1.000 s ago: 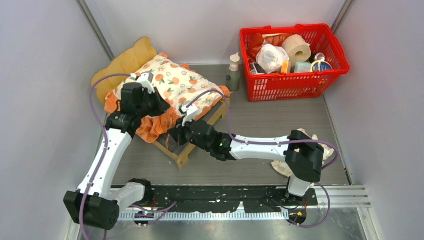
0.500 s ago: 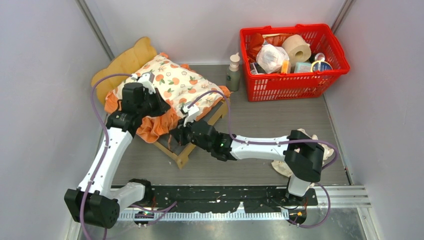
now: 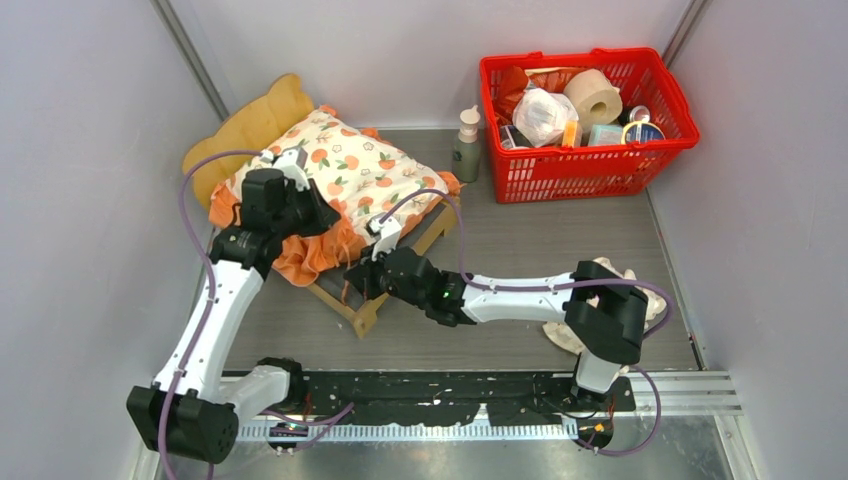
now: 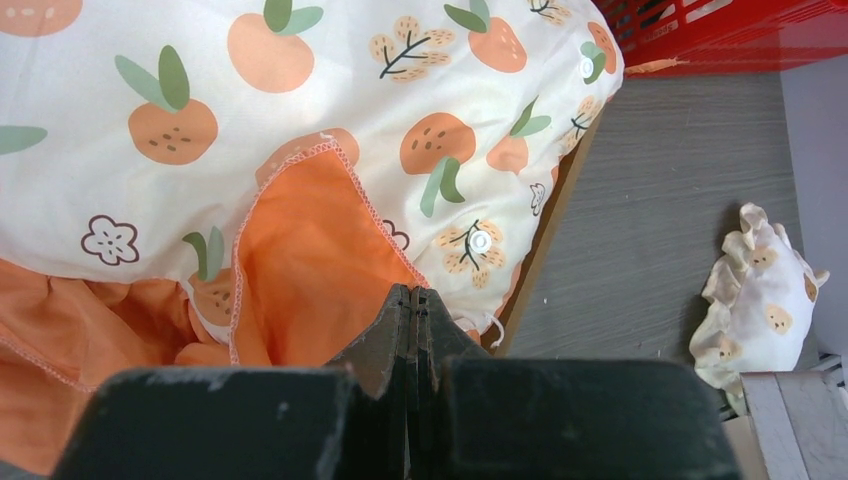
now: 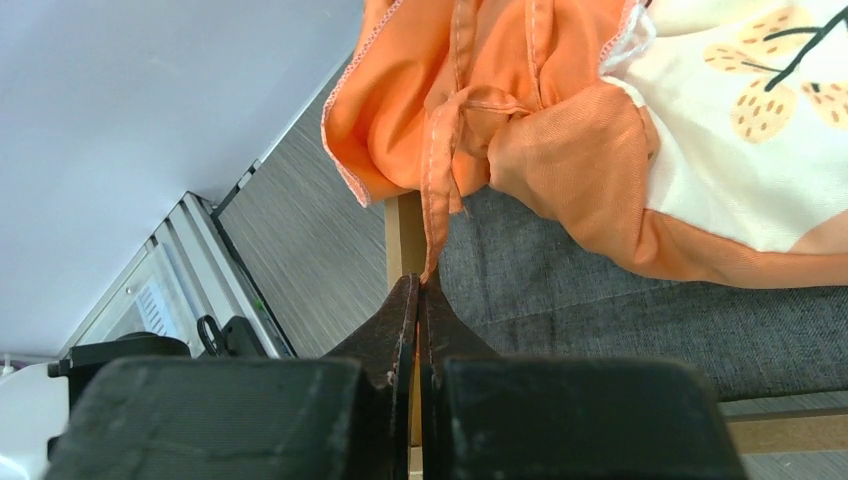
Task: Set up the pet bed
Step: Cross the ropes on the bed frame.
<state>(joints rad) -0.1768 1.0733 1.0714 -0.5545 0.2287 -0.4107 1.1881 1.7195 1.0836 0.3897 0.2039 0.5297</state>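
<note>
The pet bed [image 3: 366, 310], a light-wood frame, lies at the left with its wavy headboard [image 3: 255, 118] against the wall. A cream orange-print cushion [image 3: 352, 165] with orange ruffles covers most of it. My left gripper [image 3: 318, 215] is shut, its tips [image 4: 411, 293] against the orange ruffle [image 4: 300, 270], and I see nothing between them. My right gripper [image 3: 350, 287] hangs at the bed's near corner, shut on a thin orange tie [image 5: 437, 215] that hangs from the cushion. The bed's dark-grey base panel [image 5: 600, 300] and a wooden rail [image 5: 403, 235] lie just beyond its fingertips.
A small cream frilled pillow [image 3: 622, 272] lies at the right, partly behind my right arm, and shows in the left wrist view too [image 4: 760, 300]. A red basket [image 3: 585, 172] full of several items stands at the back right, a pump bottle [image 3: 467, 145] beside it.
My right gripper has drawn back a little toward the near edge with the orange tie in it. The left gripper has hardly moved.
</note>
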